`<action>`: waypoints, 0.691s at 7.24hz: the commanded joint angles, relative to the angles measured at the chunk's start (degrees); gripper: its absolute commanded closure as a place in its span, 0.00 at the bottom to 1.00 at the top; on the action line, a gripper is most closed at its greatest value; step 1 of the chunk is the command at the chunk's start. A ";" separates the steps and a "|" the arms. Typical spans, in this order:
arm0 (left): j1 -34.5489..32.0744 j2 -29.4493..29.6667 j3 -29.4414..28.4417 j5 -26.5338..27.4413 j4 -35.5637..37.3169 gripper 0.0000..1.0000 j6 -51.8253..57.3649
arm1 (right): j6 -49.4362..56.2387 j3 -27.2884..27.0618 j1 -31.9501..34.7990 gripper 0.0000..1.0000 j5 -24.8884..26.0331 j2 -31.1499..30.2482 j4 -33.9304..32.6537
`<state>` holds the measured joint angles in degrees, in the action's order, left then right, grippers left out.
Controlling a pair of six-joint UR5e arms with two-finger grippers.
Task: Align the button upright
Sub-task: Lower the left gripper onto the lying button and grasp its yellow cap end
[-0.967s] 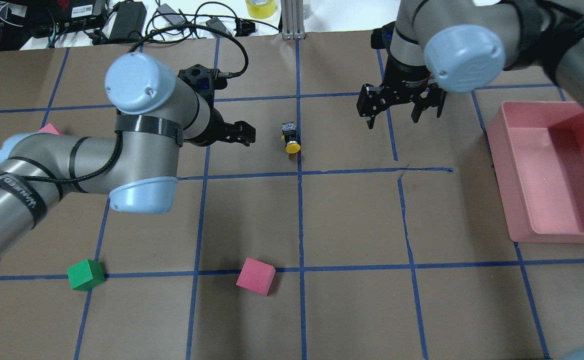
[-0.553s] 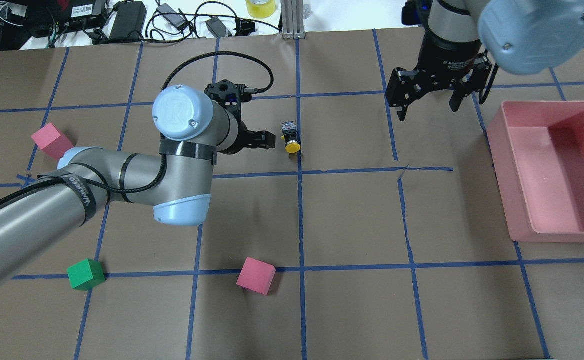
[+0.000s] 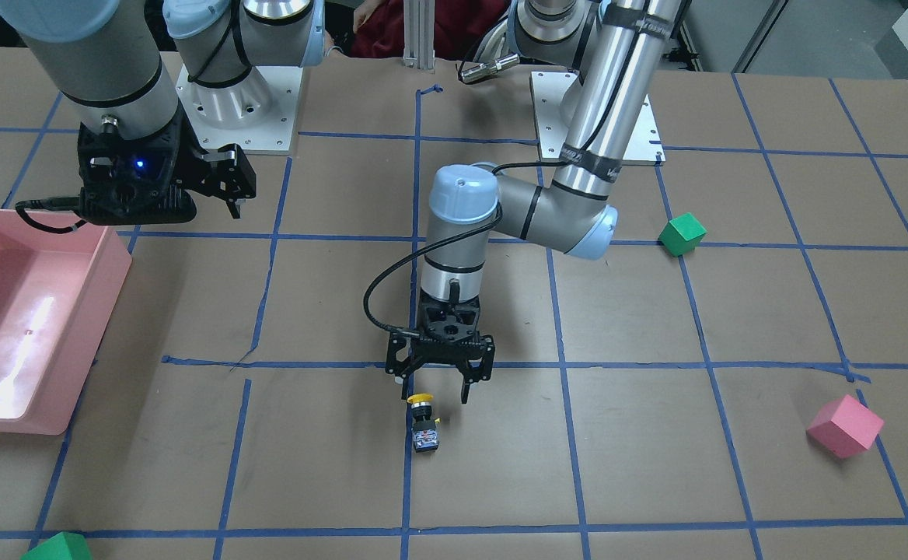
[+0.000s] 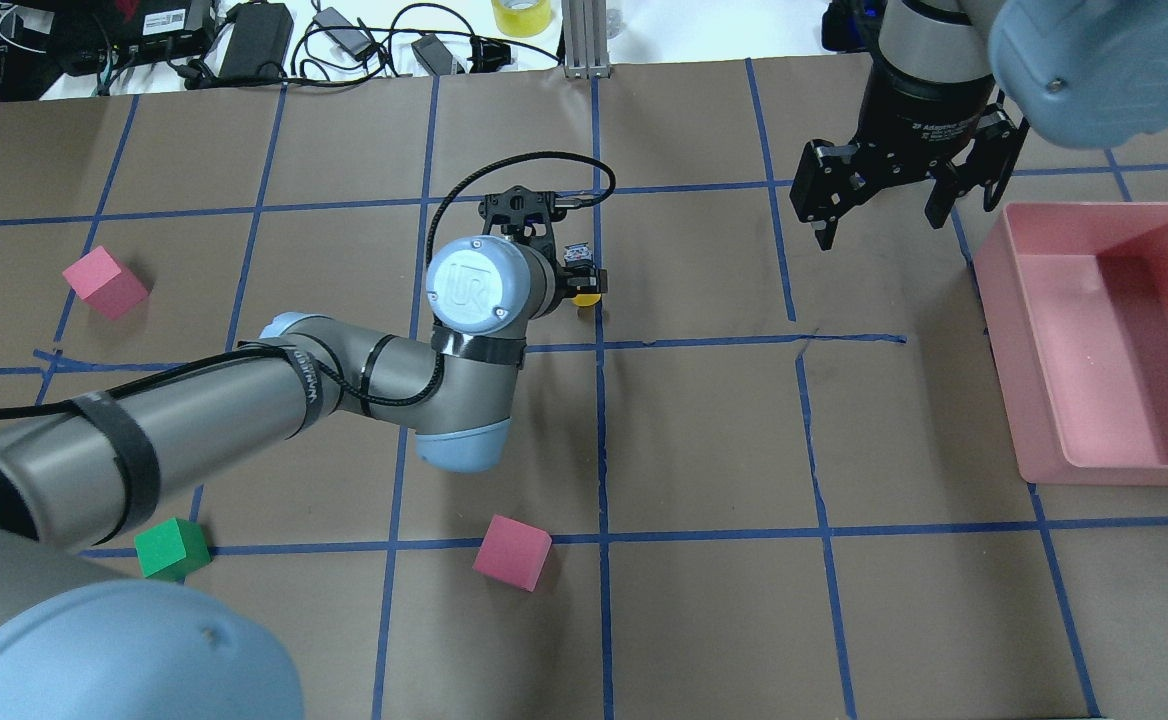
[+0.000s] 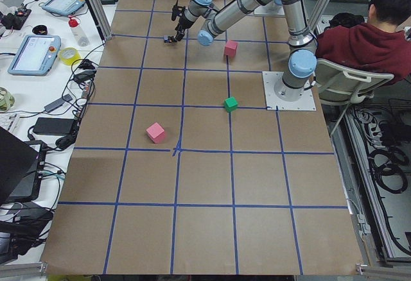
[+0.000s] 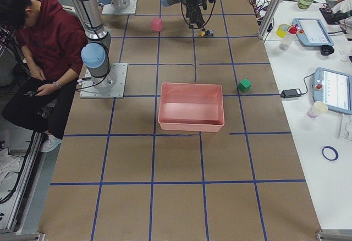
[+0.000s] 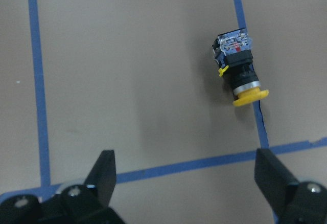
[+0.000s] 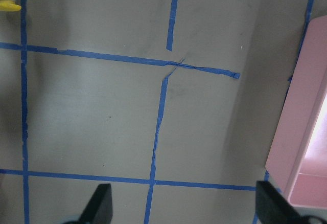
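The button (image 3: 424, 426) lies on its side on a blue tape line, yellow cap toward the robot, silvery base away from it. It also shows in the overhead view (image 4: 587, 296), half hidden by the left wrist, and in the left wrist view (image 7: 239, 73). My left gripper (image 3: 432, 386) is open, points down and hovers over the cap end without touching it. In the left wrist view the gripper (image 7: 185, 165) has the button ahead and to the right, not between the fingers. My right gripper (image 4: 889, 225) is open and empty, raised near the pink bin.
A pink bin (image 4: 1034, 400) stands at the overhead view's right edge. Two pink cubes (image 4: 104, 282) (image 4: 511, 551) and a green cube (image 4: 172, 548) lie on the left half. Cables and devices sit beyond the table's far edge. A person (image 5: 366, 37) sits beside the robot's base.
My left arm has swung right, bringing its open gripper from left of the button to over it. My right gripper has moved right and back toward the bin. The button has not moved.
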<state>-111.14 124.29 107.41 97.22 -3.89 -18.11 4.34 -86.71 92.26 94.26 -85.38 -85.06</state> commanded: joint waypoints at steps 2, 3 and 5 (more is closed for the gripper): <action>-0.92 5.43 -1.76 1.83 6.87 0.13 -0.18 | 0.32 0.05 0.02 0.00 -0.39 -0.22 0.43; -1.10 5.43 -1.41 1.74 6.79 0.12 -0.18 | 0.32 0.05 -0.06 0.00 0.13 -0.22 0.34; -1.97 5.00 0.34 3.92 6.79 0.15 -1.05 | -0.20 -0.21 0.02 0.00 -0.65 -0.13 0.43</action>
<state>-112.52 129.46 106.69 99.57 2.85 -18.48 4.39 -86.82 92.22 93.85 -85.56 -84.65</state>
